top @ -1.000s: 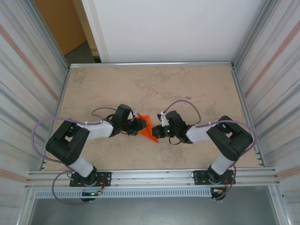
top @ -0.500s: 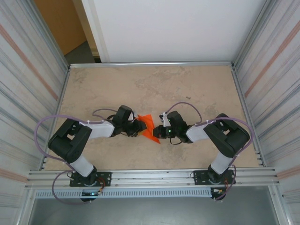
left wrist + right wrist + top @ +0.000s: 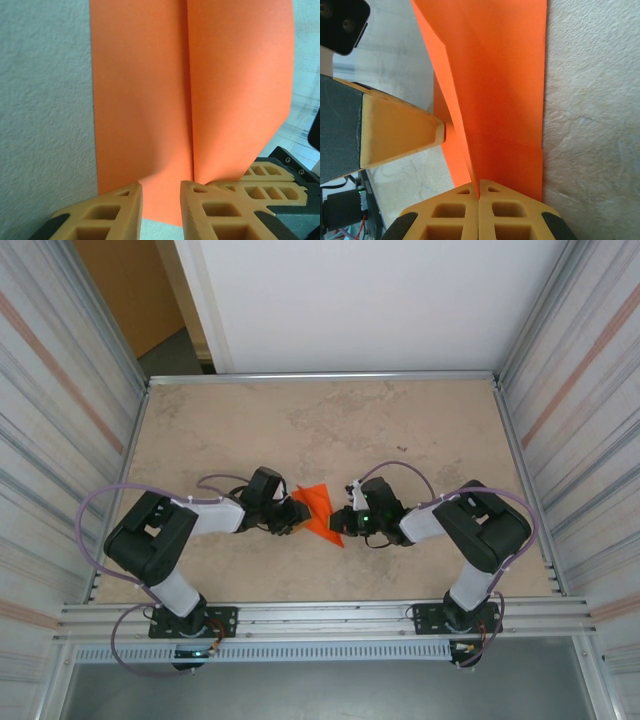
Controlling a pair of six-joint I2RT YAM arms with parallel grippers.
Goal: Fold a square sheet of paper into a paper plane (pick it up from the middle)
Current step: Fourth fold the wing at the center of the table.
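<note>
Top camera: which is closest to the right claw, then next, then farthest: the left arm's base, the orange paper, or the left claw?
1. Orange paper, pinched in the right gripper.
2. Left gripper, just across the paper.
3. Left arm's base, near left corner.

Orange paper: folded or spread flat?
Folded. A centre crease runs down the orange paper, and the right wrist view shows overlapping layers.

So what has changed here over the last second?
The right hand dipped slightly toward the table and turned a little. The paper stayed in place between both hands.
</note>
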